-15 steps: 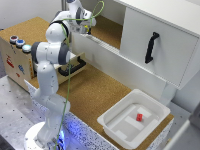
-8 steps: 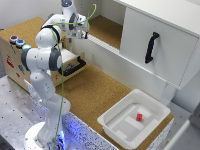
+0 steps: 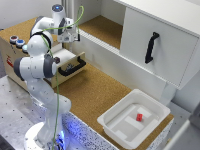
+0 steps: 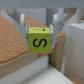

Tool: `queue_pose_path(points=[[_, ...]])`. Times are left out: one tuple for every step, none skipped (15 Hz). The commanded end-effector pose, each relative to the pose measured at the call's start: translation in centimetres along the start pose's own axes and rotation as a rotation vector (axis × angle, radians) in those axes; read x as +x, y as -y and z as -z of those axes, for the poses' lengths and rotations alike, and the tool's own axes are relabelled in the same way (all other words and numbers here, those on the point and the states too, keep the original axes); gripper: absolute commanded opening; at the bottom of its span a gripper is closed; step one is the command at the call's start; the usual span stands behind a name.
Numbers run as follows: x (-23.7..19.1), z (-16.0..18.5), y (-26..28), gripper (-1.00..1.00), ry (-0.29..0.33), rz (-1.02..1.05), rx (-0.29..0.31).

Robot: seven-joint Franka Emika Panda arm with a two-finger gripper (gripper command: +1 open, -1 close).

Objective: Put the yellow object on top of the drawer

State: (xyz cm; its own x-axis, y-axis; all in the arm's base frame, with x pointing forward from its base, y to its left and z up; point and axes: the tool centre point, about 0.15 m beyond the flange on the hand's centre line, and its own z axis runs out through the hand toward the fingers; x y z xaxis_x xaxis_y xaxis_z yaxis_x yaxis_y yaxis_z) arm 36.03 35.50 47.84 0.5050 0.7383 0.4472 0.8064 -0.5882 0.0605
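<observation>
End effector [image 4: 39, 36] clamped on yellow object [image 4: 39, 42], held aloft above cork ledge, near drawer [image 3: 15, 52]. Lifted high, likely for clearance before carrying onto drawer top.

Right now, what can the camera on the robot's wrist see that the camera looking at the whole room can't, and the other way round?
Only the wrist view shows the yellow object: a cube marked with a black S, clamped in the gripper. Only the exterior view shows the whole arm, the open drawer's black handle, the white cabinet's door, and the white tray holding a small red block. Both show the gripper and the brown cork surface.
</observation>
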Motion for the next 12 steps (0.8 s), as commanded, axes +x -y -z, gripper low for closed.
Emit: queue_pose_path(points=[[0.5, -0.2, 4.4, -1.0, -0.053, 0.194, 0.134], [1.0, -0.5, 5.0, -1.0, -0.052, 0.215, 0.175], [1.7, -0.8, 5.6, -1.0, -0.055, 0.244, 0.199], [2.4, -0.9, 6.4, -1.0, -0.06, 0.274, 0.228], [3.1, -1.0, 7.1, -1.0, -0.065, 0.298, 0.249], [3.7, -1.1, 7.7, -1.0, -0.072, 0.32, 0.263], [4.1, -1.3, 8.1, -1.0, -0.073, 0.334, 0.277], [4.8, -1.5, 8.6, -1.0, -0.07, 0.351, 0.306], [5.2, -1.8, 9.0, -1.0, -0.073, 0.374, 0.318], [5.8, -2.3, 9.2, -1.0, -0.073, 0.398, 0.327], [6.2, -2.7, 9.3, -1.0, -0.071, 0.425, 0.329], [6.6, -3.1, 9.4, -1.0, -0.073, 0.453, 0.337]])
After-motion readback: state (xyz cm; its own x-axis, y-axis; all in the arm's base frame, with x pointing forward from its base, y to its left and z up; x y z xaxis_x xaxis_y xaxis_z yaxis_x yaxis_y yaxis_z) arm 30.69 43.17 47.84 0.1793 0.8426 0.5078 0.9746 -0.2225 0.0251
